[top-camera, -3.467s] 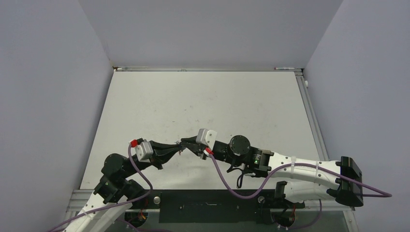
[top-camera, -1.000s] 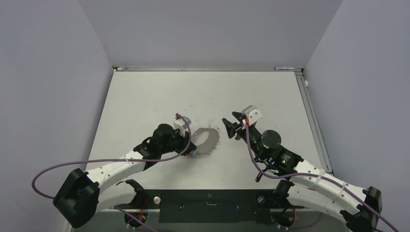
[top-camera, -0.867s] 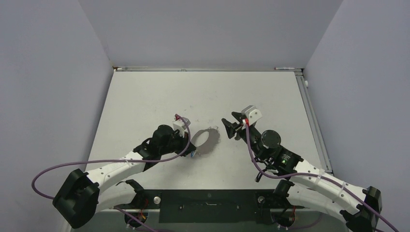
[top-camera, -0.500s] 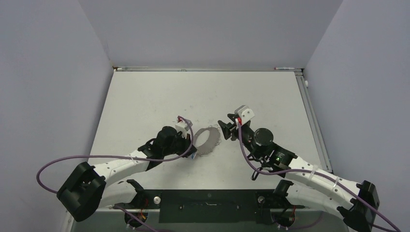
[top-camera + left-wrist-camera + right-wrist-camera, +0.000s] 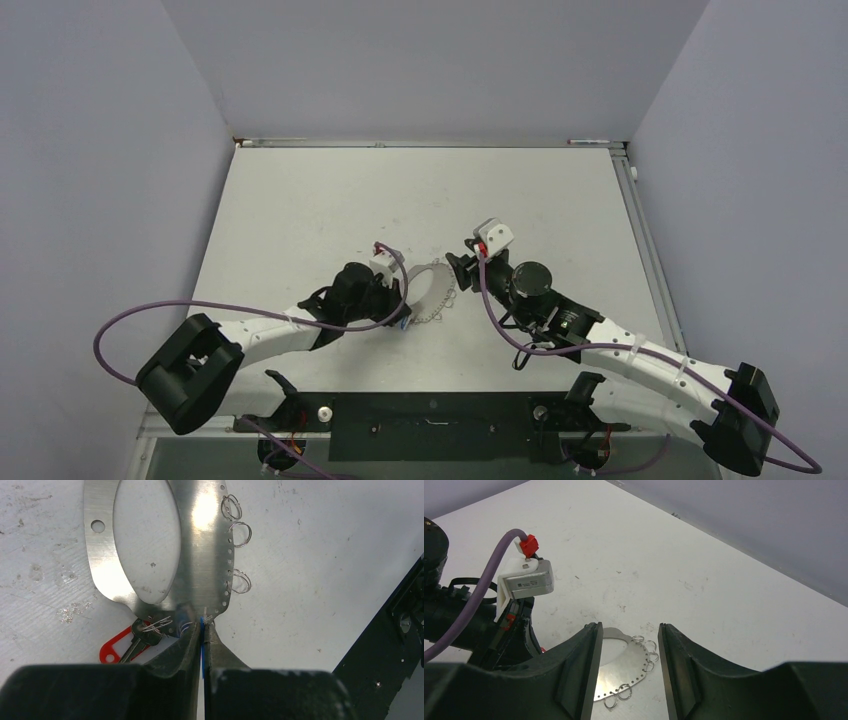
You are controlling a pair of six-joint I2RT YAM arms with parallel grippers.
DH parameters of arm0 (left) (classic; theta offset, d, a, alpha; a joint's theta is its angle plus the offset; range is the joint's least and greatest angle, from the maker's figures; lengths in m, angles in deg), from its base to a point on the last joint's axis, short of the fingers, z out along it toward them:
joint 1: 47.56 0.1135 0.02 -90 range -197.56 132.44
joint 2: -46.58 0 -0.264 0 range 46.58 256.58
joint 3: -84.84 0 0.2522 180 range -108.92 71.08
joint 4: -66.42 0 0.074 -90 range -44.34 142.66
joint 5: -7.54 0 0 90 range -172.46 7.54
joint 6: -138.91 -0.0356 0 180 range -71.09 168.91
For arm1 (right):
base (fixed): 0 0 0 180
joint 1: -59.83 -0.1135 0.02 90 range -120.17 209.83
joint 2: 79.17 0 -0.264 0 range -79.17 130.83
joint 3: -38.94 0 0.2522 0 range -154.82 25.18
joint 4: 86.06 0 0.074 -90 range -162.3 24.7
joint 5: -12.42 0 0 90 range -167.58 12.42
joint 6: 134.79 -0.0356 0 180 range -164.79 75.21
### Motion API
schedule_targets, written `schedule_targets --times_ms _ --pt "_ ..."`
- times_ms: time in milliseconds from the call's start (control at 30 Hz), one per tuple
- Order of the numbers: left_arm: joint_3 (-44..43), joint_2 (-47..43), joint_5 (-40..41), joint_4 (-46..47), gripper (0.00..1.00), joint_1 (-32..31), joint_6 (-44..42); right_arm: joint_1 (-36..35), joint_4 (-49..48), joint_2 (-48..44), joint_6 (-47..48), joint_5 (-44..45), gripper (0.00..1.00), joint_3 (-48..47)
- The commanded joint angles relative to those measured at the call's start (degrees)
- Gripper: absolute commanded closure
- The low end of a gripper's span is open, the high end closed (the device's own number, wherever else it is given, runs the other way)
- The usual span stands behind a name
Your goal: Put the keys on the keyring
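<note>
The keyring (image 5: 205, 555) lies flat in the centre of the top view, with the red key (image 5: 116, 647) at its lower rim. The left gripper (image 5: 201, 629) pinches the blue key (image 5: 202, 650) there. The right gripper (image 5: 628, 635) hovers above with its fingers apart, and it should steady the keyring for threading.

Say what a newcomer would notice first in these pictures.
The keyring, a shiny metal hoop with small wire loops on its rim, lies mid-table between the two arms. The left gripper is shut on a thin blue key at the hoop's near edge, with the red key lying beside it. The right gripper hovers open above the hoop's loops.
</note>
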Motion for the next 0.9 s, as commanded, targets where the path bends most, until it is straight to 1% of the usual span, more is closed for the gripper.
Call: schedule_targets --times_ms 0,300,433,533,700,767,867 --pt "-3.4 1.2 0.6 5.2 1.0 -0.5 -1.0 0.3 -1.8 -0.6 -0.7 0.1 0.55 -1.9" --pt "-5.5 4.7 0.2 10.7 1.0 -0.6 -2.6 0.5 0.8 -2.4 -0.2 3.0 0.55 -1.4" --pt "-7.7 5.8 0.2 5.9 1.0 -1.1 -2.9 0.8 1.7 -3.1 0.0 3.1 0.55 -1.5" --pt "-6.8 4.5 0.9 3.0 1.0 -2.0 -2.9 0.8 1.9 -3.1 0.1 3.2 0.55 -1.2" --pt "-5.3 2.3 5.6 -3.1 1.0 -4.6 -4.0 0.9 1.5 -2.4 0.1 2.6 0.55 -0.8" --pt "-4.2 1.7 7.6 -4.2 0.99 -5.1 -4.4 1.0 1.7 -2.1 0.1 2.4 0.55 -0.9" --pt "-2.6 1.6 8.1 -3.6 0.96 -5.1 -4.3 1.0 2.0 -2.1 0.1 2.3 0.55 -0.9"
